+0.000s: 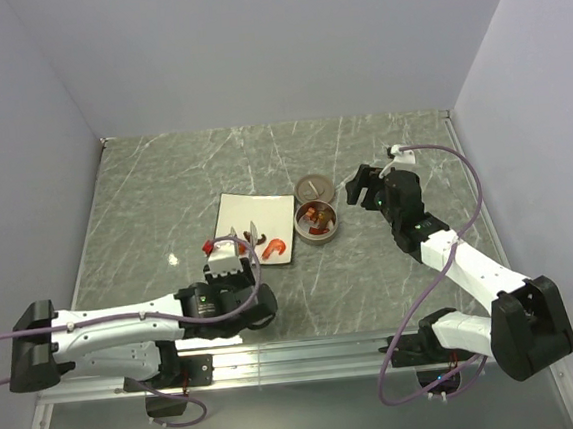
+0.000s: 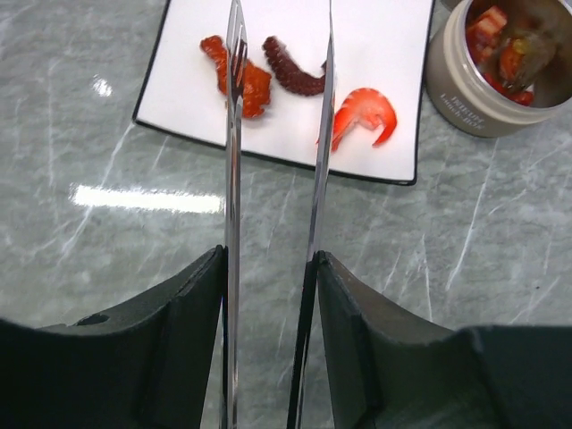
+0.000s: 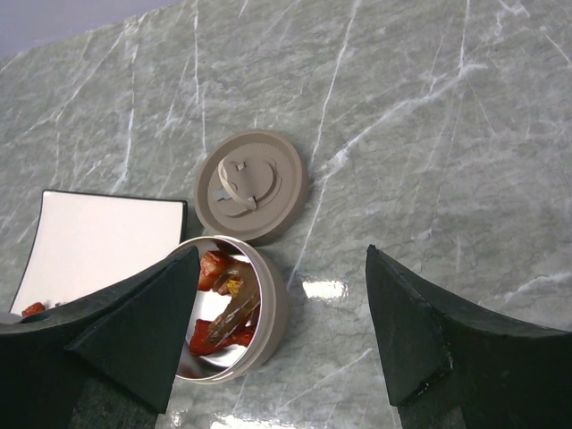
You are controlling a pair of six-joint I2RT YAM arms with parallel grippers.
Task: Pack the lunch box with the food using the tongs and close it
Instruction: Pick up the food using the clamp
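My left gripper (image 2: 268, 259) is part open around the tongs (image 2: 233, 179), a finger pressing on each thin silver arm. The tong tips stand apart over the white plate (image 2: 384, 45). A dark tentacle piece (image 2: 290, 73) lies between the tips, a red piece (image 2: 255, 85) sits under the left tip, and an orange shrimp (image 2: 362, 112) lies to the right. The lunch box (image 3: 273, 313), an open round tin, holds several red and brown pieces (image 3: 223, 308). Its lid (image 3: 250, 183) lies flat just behind it. My right gripper (image 3: 281, 255) hovers open just right of the tin, holding nothing.
The plate (image 1: 256, 212) sits left of the tin (image 1: 318, 222), with the lid (image 1: 313, 187) touching the tin's far side. White walls close off the back and both sides of the marble table. The right arm (image 1: 451, 260) stretches in from the near right.
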